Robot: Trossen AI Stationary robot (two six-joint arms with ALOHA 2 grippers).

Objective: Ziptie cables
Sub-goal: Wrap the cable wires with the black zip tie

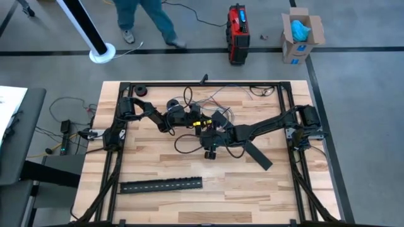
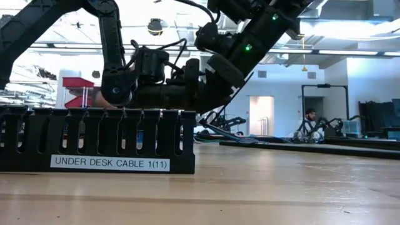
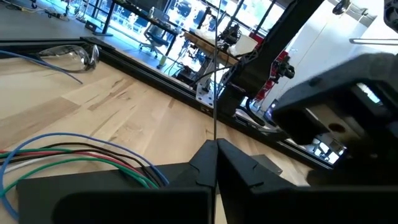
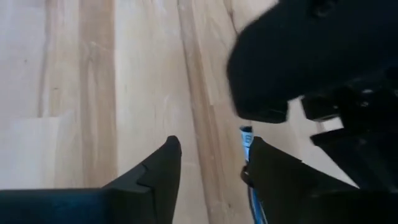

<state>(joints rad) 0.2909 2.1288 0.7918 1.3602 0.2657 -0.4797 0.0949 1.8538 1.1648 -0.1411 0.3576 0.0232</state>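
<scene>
High view: both arms reach to the middle of the wooden table (image 1: 158, 208), where the left gripper (image 1: 197, 123) and the right gripper (image 1: 203, 130) meet almost tip to tip. The cables (image 1: 189, 146) loop thinly around that meeting point, some arcing past the jaws toward the far rail, one loop lying just on the near side of them. A long slotted black strip (image 1: 161, 185) lies well clear of both grippers near the front edge, and a second flat black strip (image 1: 259, 154) lies under the right arm. A person's legs (image 1: 148, 19) show on the floor beyond the table.

Low view: the slotted strip (image 2: 97, 149), labelled "UNDER DESK CABLE 1(11)", fills the left half of the foreground; the two arms crowd together behind and above it, and the jaws cannot be made out.

Left wrist view: the left gripper (image 3: 216, 160) has its fingers pressed together on a thin wire (image 3: 215, 93) that runs straight out from between the tips. Blue, green, red, white and dark cables (image 3: 81, 155) lie on the wood beside one finger.

Right wrist view: the right gripper (image 4: 211, 162) has its fingers spread, with bare wood between them. A bluish cable end (image 4: 246, 138) sits just against the inner side of one finger (image 4: 280, 180), not pinched.
</scene>
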